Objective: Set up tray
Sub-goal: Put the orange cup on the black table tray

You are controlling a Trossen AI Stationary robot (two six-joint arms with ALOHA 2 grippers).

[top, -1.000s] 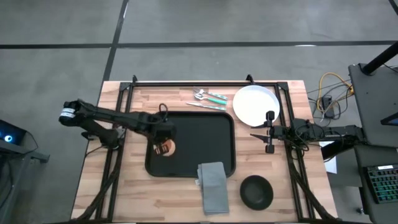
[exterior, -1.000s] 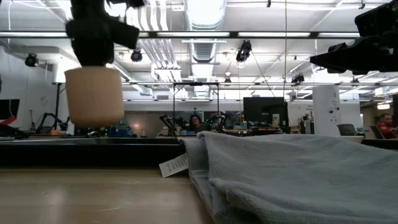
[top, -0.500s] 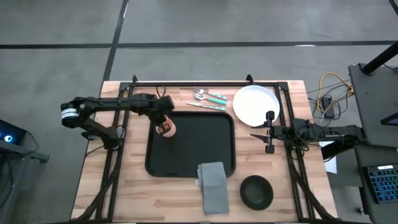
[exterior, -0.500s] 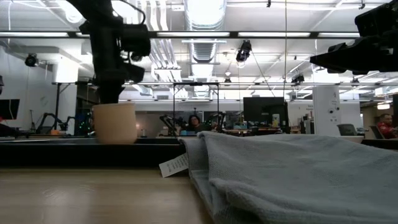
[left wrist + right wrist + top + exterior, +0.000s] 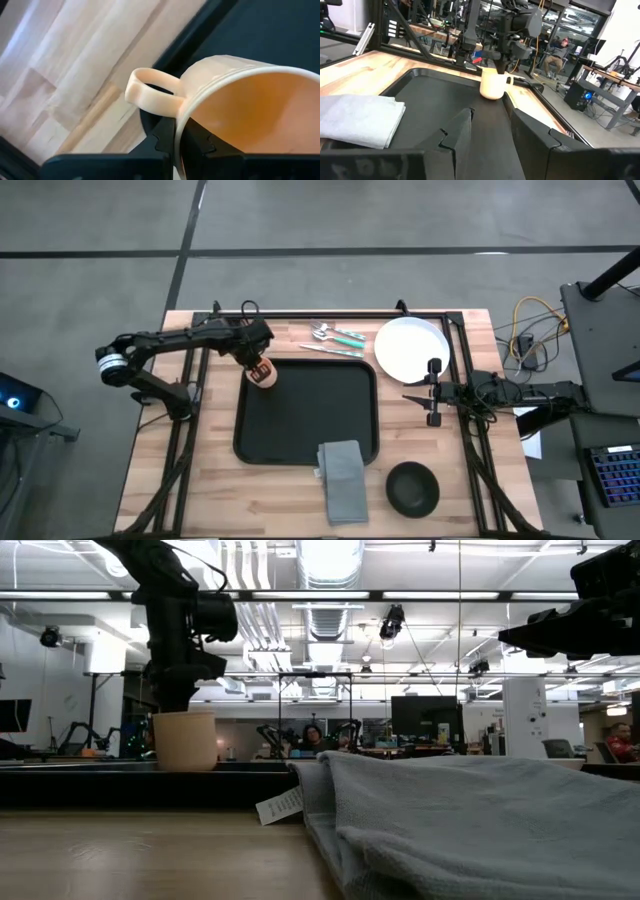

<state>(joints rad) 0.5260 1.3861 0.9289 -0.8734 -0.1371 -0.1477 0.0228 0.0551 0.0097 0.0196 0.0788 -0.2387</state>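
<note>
The large black rectangular tray (image 5: pixel 305 412) lies mid-tabletop, and at its far left corner the left hand (image 5: pixel 262 368), closed on the rim, holds a beige ceramic mug (image 5: pixel 265 377); the mug should be seated flat inside the raised rim before the pinch is released and the hand lifted straight up. The right hand (image 5: pixel 433 392) waits open beside the tray's right edge. A small white tag (image 5: pixel 278 806) is seen on the grey folded napkin (image 5: pixel 343 477), but no writing on it can be read

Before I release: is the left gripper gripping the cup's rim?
Touching. In the left wrist view, the left gripper is shut on the cup rim beside its handle.
</note>
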